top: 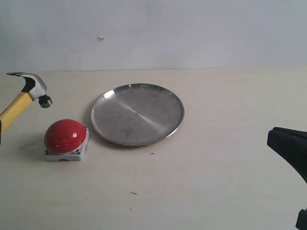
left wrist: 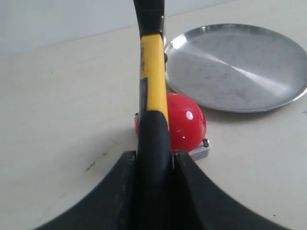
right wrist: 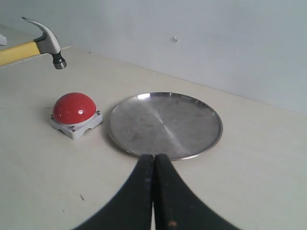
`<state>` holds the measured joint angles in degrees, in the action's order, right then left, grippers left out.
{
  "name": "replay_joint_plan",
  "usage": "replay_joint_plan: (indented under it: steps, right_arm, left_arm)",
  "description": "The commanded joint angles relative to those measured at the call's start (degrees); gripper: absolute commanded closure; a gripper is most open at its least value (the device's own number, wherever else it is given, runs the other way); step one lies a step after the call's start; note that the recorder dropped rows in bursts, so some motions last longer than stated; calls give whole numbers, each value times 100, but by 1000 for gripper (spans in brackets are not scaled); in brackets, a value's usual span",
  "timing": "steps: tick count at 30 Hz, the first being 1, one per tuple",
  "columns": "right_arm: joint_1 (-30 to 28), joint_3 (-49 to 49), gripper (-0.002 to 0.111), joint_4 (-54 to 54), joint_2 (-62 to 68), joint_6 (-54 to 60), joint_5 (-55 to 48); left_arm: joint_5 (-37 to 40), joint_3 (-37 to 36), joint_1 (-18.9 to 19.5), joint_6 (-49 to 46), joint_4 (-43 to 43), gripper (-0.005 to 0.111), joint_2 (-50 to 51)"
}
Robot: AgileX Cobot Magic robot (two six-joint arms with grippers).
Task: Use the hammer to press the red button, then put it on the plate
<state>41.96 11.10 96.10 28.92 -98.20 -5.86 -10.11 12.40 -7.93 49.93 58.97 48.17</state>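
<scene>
The hammer point(top: 21, 103) is held raised in the air by the left pincer point(left wrist: 155, 163). Its two black fingers point(left wrist: 122, 182) are clamped on the black handle sleeve, as the left wrist view shows. The yellow neck is tilted upward, and the silver head is carried above the red button point(top: 64, 135) and a little to its outer side, on the side away from the plate. The striking face is turned down and the claw points away. A clear gap is seen between head and button in the exterior and right wrist views, so the dome is not touched.

The button is seated on its square grey base on the pale tabletop point(top: 216, 182), with corner screws visible. The round silver plate point(top: 137, 114) is laid just beside the button, rim near the base but apart from it, and nothing is seen on its brushed surface.

The right pincer point(right wrist: 153, 160) is kept well apart from the button, beyond the plate. Its fingers are pressed together with nothing between them, and it is held high over the tabletop. A plain pale wall is seen behind the button.
</scene>
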Motion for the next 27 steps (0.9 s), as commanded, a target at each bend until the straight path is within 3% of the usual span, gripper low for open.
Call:
replay_joint_plan:
  steps: [1, 5, 17, 27]
  right_arm:
    - [3, -17, 108, -16, -27, 12, -15]
    - [3, -17, 108, -3, -27, 12, -15]
    - [3, -17, 108, -3, -27, 12, -15]
    - [3, -17, 108, -19, -27, 12, -15]
  left_arm:
    - [-295, 25, -2, 19, -142, 107, 216]
    - [-675, 50, -2, -134, -154, 107, 287]
    - [-474, 507, -2, -158, -177, 107, -454]
    - [-499, 386, -2, -38, -177, 107, 426]
